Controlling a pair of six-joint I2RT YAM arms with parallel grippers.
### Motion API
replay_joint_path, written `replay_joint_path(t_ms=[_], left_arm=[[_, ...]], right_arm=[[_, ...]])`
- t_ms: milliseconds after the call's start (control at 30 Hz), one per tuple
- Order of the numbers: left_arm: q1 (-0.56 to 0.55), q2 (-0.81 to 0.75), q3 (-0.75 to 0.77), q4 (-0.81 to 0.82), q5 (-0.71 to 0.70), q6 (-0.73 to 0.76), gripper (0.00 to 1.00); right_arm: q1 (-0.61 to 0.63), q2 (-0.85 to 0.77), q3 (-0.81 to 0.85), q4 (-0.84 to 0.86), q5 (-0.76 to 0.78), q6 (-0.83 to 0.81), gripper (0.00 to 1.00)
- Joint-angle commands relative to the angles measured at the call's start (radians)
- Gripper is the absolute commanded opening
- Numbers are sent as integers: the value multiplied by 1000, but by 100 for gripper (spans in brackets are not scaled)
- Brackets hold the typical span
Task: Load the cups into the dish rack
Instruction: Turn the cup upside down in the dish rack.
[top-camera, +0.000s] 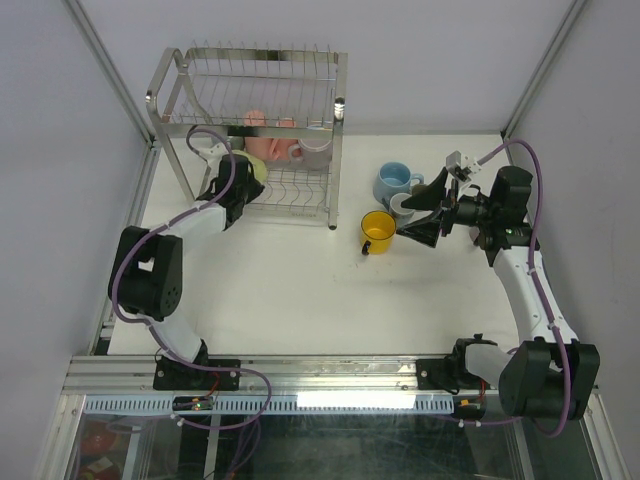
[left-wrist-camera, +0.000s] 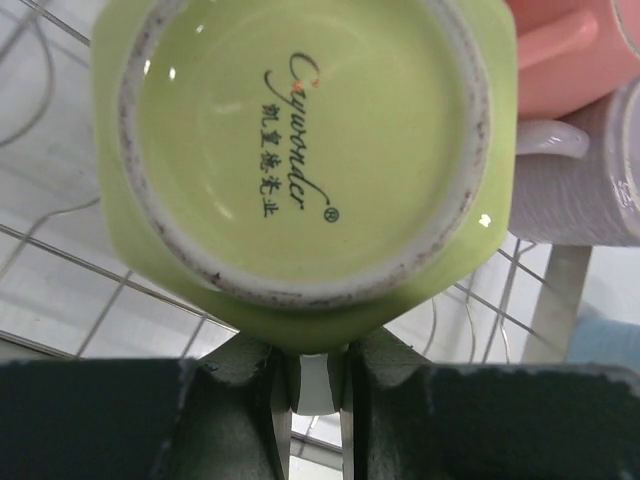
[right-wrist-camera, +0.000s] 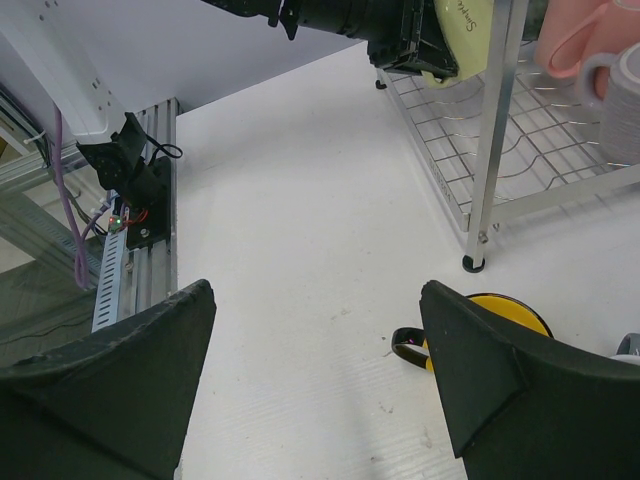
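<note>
White table (top-camera: 300, 300), pale grey walls (top-camera: 450, 60)

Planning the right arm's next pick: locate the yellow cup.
Top view: the yellow cup stands on the table, right of the dish rack, near the blue cup.

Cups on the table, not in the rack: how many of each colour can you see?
Blue cup: 1
Yellow cup: 1
Grey cup: 1
Total: 3

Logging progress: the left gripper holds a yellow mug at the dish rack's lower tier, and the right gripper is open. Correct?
Not quite: the left wrist view shows the left gripper holding a pale green mug, not yellow. The rest stands.
</note>
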Motion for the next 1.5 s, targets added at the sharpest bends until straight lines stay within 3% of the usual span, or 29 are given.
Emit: replay_joint_path(t_ms=[0, 667, 1367, 1467], left_arm=[[0, -16, 87, 43, -136, 92, 0], [1, 132, 240, 8, -384, 348, 0], [4, 189, 208, 17, -412, 315, 6], [4, 197, 212, 10, -441, 297, 13]], right_arm=[[-9, -30, 17, 11, -23, -20, 86], [-12, -30, 17, 13, -25, -18, 86], [-13, -31, 18, 15, -26, -16, 86], [-14, -31, 17, 14, -26, -16, 86]])
